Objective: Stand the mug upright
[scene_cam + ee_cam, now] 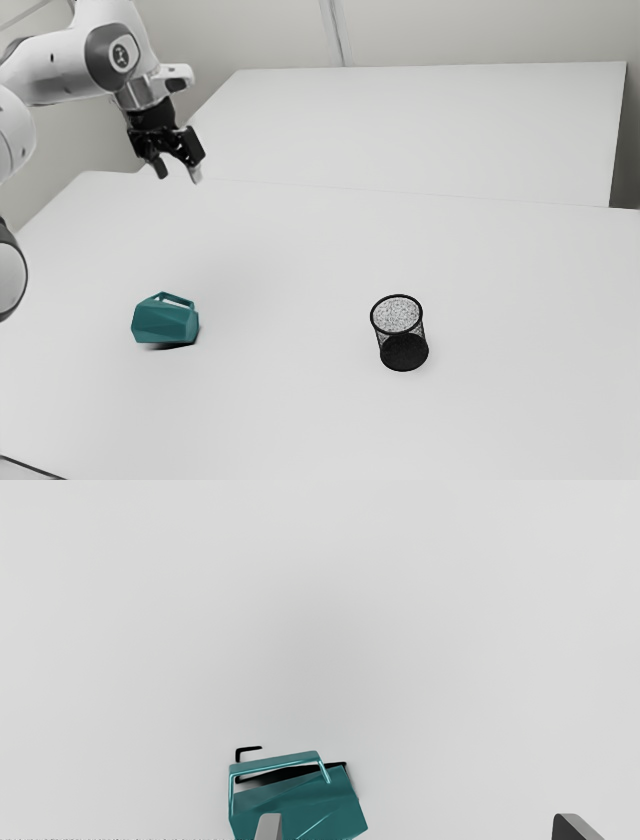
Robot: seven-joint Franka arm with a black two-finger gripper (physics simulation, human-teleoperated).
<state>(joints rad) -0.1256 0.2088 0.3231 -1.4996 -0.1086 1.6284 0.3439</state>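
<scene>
The teal mug lies on its side on the white table in the exterior view, its handle on the upper side. High over the table, well above the mug, hangs the black gripper with its fingers apart. In the wrist view the mug is at the bottom edge, its handle standing off its body, one fingertip overlapping part of it. The gripper is open there, with a wide gap and nothing held. The mug's lower part is cut off in that view.
A black mesh basket stands on the table, some way from the mug toward the exterior view's right. Behind the table is another white surface.
</scene>
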